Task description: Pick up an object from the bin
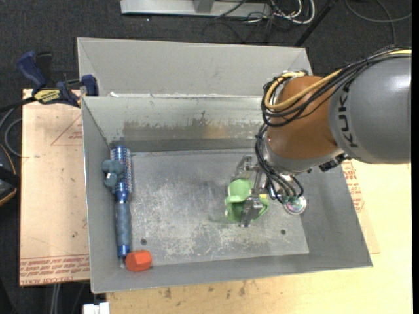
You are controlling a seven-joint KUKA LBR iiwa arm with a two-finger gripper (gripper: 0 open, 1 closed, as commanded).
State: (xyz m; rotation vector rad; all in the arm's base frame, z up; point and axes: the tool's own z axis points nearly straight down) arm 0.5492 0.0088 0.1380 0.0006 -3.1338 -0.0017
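Down near the bin's (183, 195) right side, the claw (245, 209) is closed round a light-green lump (237, 191). Letters "KU" show on the grey arm (383, 103).

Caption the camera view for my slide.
Gripper down at a green object in the bin, right of centre; blue brush and orange piece lie left.

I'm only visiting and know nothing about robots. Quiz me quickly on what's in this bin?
1. True or false: the blue brush lies along the bin's right wall in the view.
2. The tool is down at which thing? A yellow ball; B green thing; C blue brush.
3. Fill in: the small block by the brush's handle end is ____.
Key: 1 false; 2 B; 3 orange.
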